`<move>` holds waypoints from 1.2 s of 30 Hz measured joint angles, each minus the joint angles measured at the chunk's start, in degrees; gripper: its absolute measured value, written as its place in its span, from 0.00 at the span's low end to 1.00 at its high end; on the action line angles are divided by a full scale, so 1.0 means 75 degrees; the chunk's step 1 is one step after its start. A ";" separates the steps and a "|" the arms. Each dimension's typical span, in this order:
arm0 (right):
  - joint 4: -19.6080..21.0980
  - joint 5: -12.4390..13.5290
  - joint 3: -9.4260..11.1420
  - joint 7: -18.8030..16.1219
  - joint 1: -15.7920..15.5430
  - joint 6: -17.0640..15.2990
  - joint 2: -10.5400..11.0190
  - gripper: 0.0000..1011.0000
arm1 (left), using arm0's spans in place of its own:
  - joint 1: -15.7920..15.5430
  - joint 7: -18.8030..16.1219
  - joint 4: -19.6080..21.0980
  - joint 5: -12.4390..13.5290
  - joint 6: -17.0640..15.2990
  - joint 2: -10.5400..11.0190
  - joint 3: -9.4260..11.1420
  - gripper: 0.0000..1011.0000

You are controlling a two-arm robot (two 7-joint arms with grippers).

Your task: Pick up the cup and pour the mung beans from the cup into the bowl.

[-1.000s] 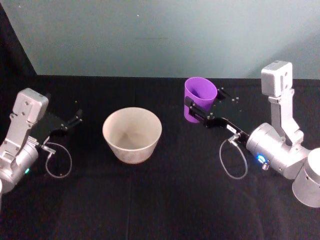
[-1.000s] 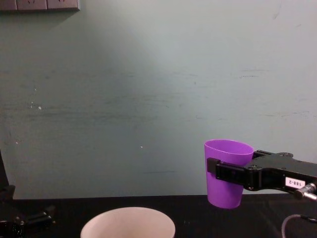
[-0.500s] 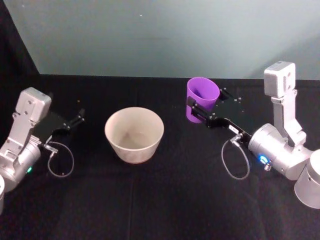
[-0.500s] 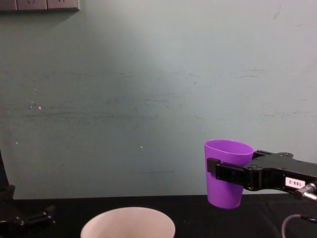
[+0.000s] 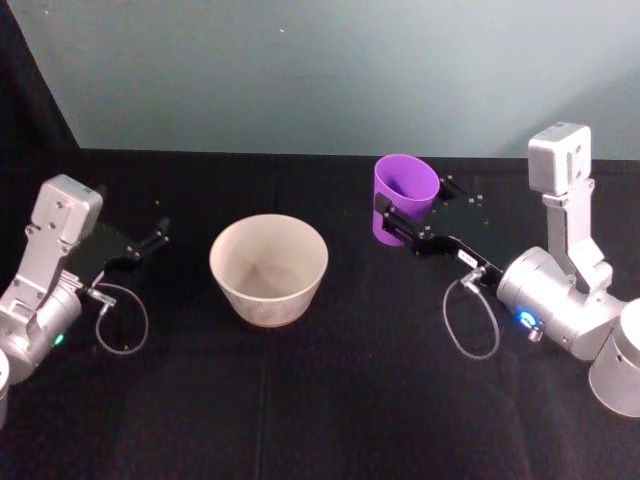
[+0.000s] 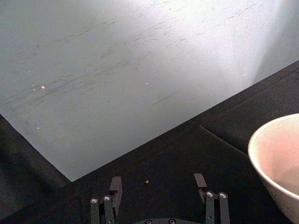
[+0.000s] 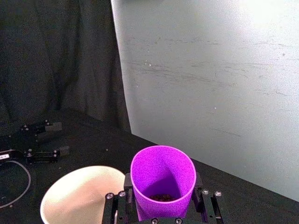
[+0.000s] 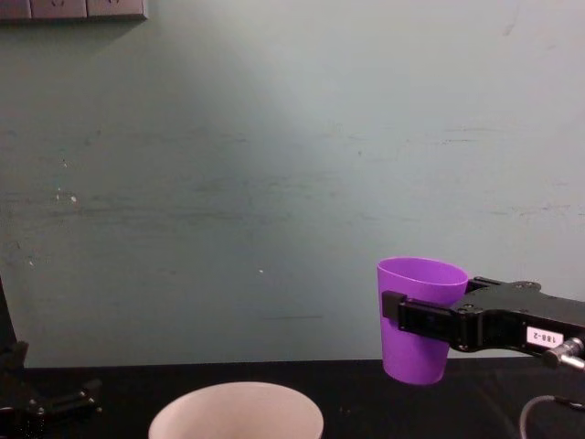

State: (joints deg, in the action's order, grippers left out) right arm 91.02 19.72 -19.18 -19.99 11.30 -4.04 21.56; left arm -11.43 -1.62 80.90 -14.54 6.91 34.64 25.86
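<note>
Now my right gripper (image 5: 399, 222) squeezes the purple cup (image 5: 405, 188) and holds it upright, at about 2 o'clock from the bowl (image 5: 268, 268). I see dark beans (image 7: 162, 197) at the cup's bottom. My left gripper (image 5: 158, 233) rests with its fingers spread apart at the bowl's 9 o'clock.

1 cup (image 5: 405, 192), 1 bowl (image 5: 268, 268), 2 end effectors (image 5: 157, 233) (image 5: 400, 218)

Smooth plastic cup (image 5: 407, 186) — matt bowl (image 5: 268, 296)

The chest view's lower edge cuts off the bowl (image 8: 236, 407).
</note>
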 joint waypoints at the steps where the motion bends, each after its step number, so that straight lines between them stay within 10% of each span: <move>1: 0.0000 0.0000 0.0000 0.0000 0.0000 0.0000 -0.0001 0.72 | 0.0000 0.0000 0.0000 0.0000 0.0000 0.0000 0.0000 0.99; 20: 0.0006 -0.0235 -0.0112 -0.0006 0.0097 -0.0010 0.0046 0.72 | 0.0000 0.0000 0.0000 0.0000 0.0000 0.0000 0.0000 0.99; 36: 0.0102 -0.3046 -0.1696 -0.0517 0.1701 -0.0760 0.0381 0.72 | 0.0000 0.0000 0.0000 0.0000 0.0000 0.0000 0.0000 0.99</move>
State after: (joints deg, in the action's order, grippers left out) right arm 91.79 -3.12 -31.90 -23.87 24.06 -9.73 24.41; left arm -11.43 -1.62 80.90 -14.55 6.91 34.65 25.86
